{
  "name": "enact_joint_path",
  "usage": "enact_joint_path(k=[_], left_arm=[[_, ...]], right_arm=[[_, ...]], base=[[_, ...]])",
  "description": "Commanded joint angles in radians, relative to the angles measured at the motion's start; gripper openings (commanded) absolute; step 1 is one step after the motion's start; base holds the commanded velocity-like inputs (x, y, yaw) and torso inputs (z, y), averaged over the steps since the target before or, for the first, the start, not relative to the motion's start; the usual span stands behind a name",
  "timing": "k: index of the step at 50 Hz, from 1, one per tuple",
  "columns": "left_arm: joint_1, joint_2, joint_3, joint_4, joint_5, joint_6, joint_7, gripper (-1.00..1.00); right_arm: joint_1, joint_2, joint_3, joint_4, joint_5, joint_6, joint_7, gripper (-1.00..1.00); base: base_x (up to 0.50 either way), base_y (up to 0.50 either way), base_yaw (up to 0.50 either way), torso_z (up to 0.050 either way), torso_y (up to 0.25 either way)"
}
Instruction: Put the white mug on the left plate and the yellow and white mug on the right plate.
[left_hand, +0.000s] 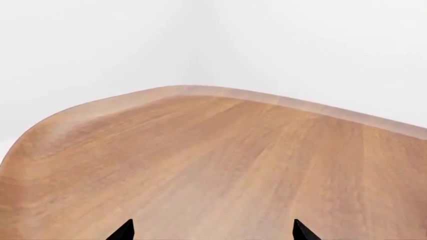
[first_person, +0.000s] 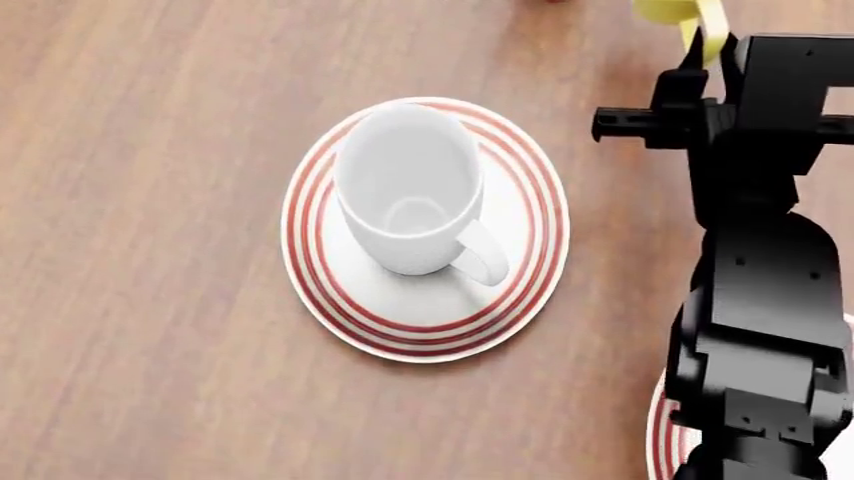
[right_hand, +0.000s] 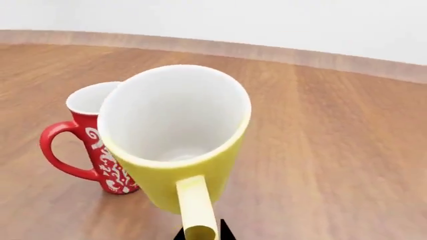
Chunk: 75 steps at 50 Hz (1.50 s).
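The white mug (first_person: 407, 190) stands upright on the left plate (first_person: 527, 290), handle toward the lower right in the head view. My right gripper (right_hand: 200, 234) is shut on the handle of the yellow and white mug (right_hand: 177, 145), which is tilted. In the head view that mug (first_person: 687, 15) shows only at the top edge, beyond the right arm (first_person: 761, 270). The right plate (first_person: 657, 435) shows as a sliver of red-ringed rim behind the arm. My left gripper (left_hand: 212, 232) is open and empty over bare table.
A red mug with white pattern (right_hand: 83, 137) stands upright just behind the yellow mug in the right wrist view. The wooden table's rounded far corner (left_hand: 180, 91) shows in the left wrist view, with a white wall beyond.
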Motion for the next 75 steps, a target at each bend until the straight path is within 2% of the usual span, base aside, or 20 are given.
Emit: enact_joint_path(k=[1,7,14,18,31,34,35,41,62,70,75], left_arm=[[-0.003,-0.001,0.005,-0.003,0.002,-0.002,-0.003,1.0],[-0.008,-0.003,0.006,-0.003,0.001,-0.006,-0.007,1.0],[-0.013,-0.006,0.01,-0.003,0.002,-0.01,-0.01,1.0],[-0.016,-0.006,0.013,-0.005,0.002,-0.012,-0.011,1.0],[-0.016,-0.006,0.013,-0.005,0.002,-0.011,-0.012,1.0],[-0.01,-0.004,0.005,-0.01,0.0,-0.003,-0.011,1.0],[-0.004,0.003,0.013,-0.015,0.01,0.003,-0.008,1.0],[0.014,0.008,0.036,0.015,0.043,0.002,-0.014,1.0],[-0.014,-0.008,0.029,-0.009,0.028,-0.007,-0.015,1.0],[-0.015,-0.009,0.032,-0.009,0.029,-0.009,-0.018,1.0],[-0.015,-0.011,0.033,-0.007,0.028,-0.009,-0.018,1.0]], right_arm=[[-0.188,-0.006,0.007,-0.518,-0.01,0.271,0.01,-1.0],[-0.283,-0.002,0.01,-0.766,-0.011,0.417,0.007,-1.0],[-0.368,0.004,0.018,-0.934,-0.003,0.513,0.0,-1.0],[-0.375,-0.001,0.013,-0.941,-0.004,0.559,0.006,-1.0],[-0.375,0.003,0.008,-0.941,0.003,0.559,0.011,-1.0],[-0.433,0.001,0.048,-1.09,0.077,0.621,-0.037,-1.0],[-0.471,0.005,0.072,-1.187,0.125,0.7,-0.067,-1.0],[-0.563,0.045,0.126,-1.432,0.182,0.854,-0.092,-1.0],[-0.754,0.068,0.248,-1.706,0.268,0.952,-0.118,-1.0],[-0.843,0.072,0.366,-1.833,0.336,1.013,-0.14,-1.0],[-0.936,0.048,0.453,-1.891,0.384,0.988,-0.182,-1.0]], base=[[0.0,0.0,0.0,0.0,0.0],[0.0,0.0,0.0,0.0,0.0],[0.0,0.0,0.0,0.0,0.0],[0.0,0.0,0.0,0.0,0.0],[0.0,0.0,0.0,0.0,0.0],[0.0,0.0,0.0,0.0,0.0],[0.0,0.0,0.0,0.0,0.0],[0.0,0.0,0.0,0.0,0.0],[0.0,0.0,0.0,0.0,0.001],[0.0,0.0,0.0,0.0,0.0],[0.0,0.0,0.0,0.0,0.0]])
